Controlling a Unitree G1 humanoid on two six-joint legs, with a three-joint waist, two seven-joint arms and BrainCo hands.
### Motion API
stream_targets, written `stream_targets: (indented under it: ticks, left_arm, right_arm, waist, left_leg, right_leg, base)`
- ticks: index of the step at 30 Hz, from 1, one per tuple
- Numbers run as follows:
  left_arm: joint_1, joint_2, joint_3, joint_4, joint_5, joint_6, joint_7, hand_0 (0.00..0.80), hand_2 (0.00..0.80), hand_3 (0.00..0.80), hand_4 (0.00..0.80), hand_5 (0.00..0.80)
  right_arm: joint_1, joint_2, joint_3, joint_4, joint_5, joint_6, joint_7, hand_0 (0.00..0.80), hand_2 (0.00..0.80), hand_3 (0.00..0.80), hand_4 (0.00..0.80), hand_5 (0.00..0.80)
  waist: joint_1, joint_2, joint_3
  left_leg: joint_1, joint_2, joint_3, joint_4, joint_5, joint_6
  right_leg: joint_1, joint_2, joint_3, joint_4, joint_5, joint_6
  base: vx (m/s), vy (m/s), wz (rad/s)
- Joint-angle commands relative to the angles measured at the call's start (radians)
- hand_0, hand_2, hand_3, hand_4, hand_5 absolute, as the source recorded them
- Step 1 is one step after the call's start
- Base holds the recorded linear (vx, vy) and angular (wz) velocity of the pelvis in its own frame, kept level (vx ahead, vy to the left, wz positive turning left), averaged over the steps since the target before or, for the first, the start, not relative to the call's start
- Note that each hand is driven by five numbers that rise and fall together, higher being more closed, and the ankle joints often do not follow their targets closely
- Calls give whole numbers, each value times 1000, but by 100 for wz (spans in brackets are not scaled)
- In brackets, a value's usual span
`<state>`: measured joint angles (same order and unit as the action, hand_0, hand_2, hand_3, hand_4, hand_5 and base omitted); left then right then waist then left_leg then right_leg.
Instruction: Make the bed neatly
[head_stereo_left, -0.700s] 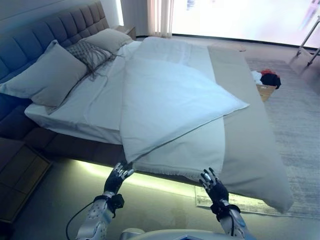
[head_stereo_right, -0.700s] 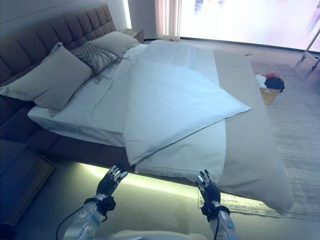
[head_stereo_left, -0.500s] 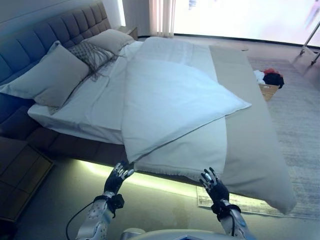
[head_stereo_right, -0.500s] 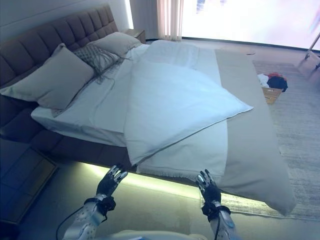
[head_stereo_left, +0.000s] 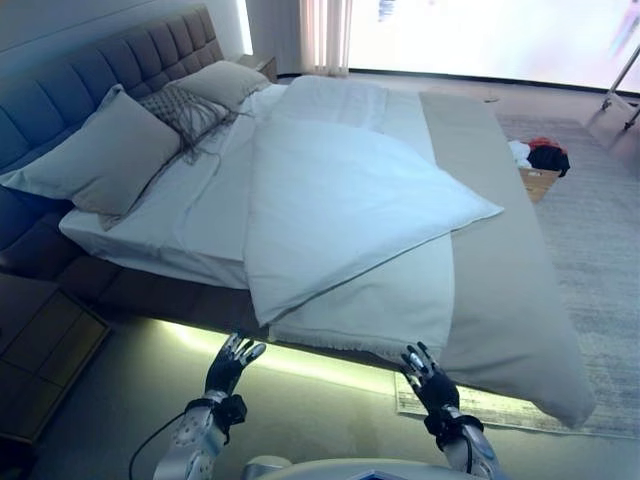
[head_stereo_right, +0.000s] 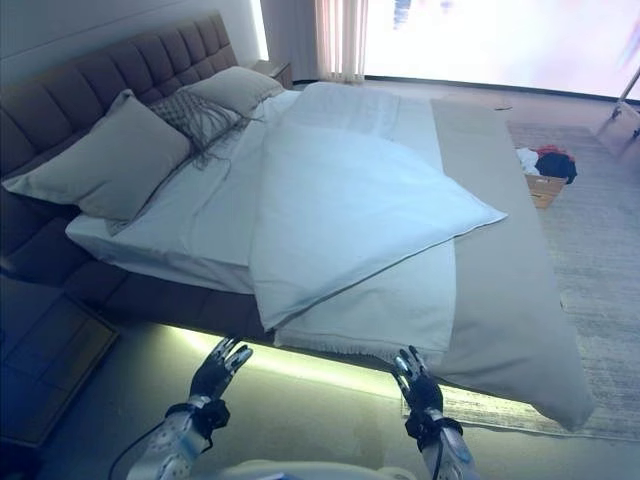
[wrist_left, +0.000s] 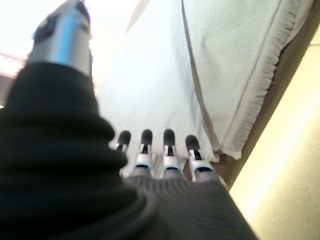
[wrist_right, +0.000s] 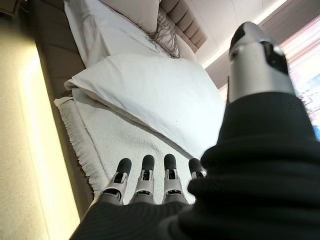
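Note:
The bed (head_stereo_left: 150, 262) has a white duvet (head_stereo_left: 340, 200) lying askew, folded back diagonally over a white fringed blanket (head_stereo_left: 385, 300) and a beige cover (head_stereo_left: 505, 290). Three pillows (head_stereo_left: 105, 150) lean at the padded headboard (head_stereo_left: 60, 90). My left hand (head_stereo_left: 230, 362) is open, held low in front of the bed's near side below the duvet's corner. My right hand (head_stereo_left: 425, 372) is open just below the blanket's fringed edge (wrist_right: 82, 145). Neither hand touches the bedding. Both wrist views show straight fingers (wrist_left: 155, 150) pointing at the bedding.
A dark nightstand (head_stereo_left: 40, 350) stands at the left by the bed's head. A box with clothes (head_stereo_left: 538, 165) sits on the rug (head_stereo_left: 600, 230) at the far right. A lit strip runs under the bed frame (head_stereo_left: 300, 360).
Both hands have stayed at about the same height. The whole picture has shifted a little, so the camera has moved. The bedding has not moved.

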<state>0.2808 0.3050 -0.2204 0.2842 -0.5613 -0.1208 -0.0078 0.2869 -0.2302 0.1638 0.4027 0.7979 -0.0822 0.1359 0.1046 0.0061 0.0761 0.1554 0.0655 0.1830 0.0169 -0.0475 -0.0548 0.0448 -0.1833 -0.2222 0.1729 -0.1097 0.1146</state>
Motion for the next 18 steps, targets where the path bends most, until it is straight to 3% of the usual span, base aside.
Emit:
stream_targets:
  ticks: [1, 5, 9, 15, 18]
  left_arm:
    - [-20, 21, 18, -86, 7, -41, -29, 0, 0, 0, 0, 0]
    - [-47, 23, -2, -70, 5, -37, -95, 0, 0, 0, 0, 0]
    - [-69, 15, -1, -55, 9, -47, -94, 0, 0, 0, 0, 0]
    - [-95, -2, 9, -19, 3, -45, -61, 0, 0, 0, 0, 0]
    - [-118, -2, -6, -4, -6, -43, -60, 0, 0, 0, 0, 0]
  right_arm:
    - [-46, -30, -38, -38, 19, -20, 1, 0, 0, 0, 0, 0]
    - [-44, -36, -63, -31, 81, -71, -13, 0, 0, 0, 0, 0]
    - [-50, -14, -48, -12, 77, -69, -22, 0, 0, 0, 0, 0]
    - [-51, 30, -15, -6, 11, -53, -23, 0, 0, 0, 0, 0]
    - [-65, 24, -9, -10, 27, -82, -47, 0, 0, 0, 0, 0]
  waist:
    - [40, -65, 45]
    - [46, -46, 54]
    - [46, -38, 47]
    - [32, -43, 34]
    - [34, -49, 46]
  left_leg:
    - [-153, -53, -85, 247, 0, 1]
    - [-177, -44, -68, 258, 34, -2]
    - [-146, -69, -74, 226, 11, 15]
    - [-132, -82, -38, 244, 1, 30]
    - [-118, -81, -50, 194, -12, 42]
  right_leg:
    - [92, 20, -103, -237, 206, -12]
    - [88, 4, -127, -222, 210, -12]
    - [86, -12, -121, -208, 206, -7]
    - [88, -29, -92, -187, 202, -1]
    - [73, -35, -96, -160, 198, 7]
  base:
    - [-46, 23, -36]
    - [-15, 95, -29]
    - [69, 120, 41]
    - [75, 94, 0]
    - [1, 58, 7]
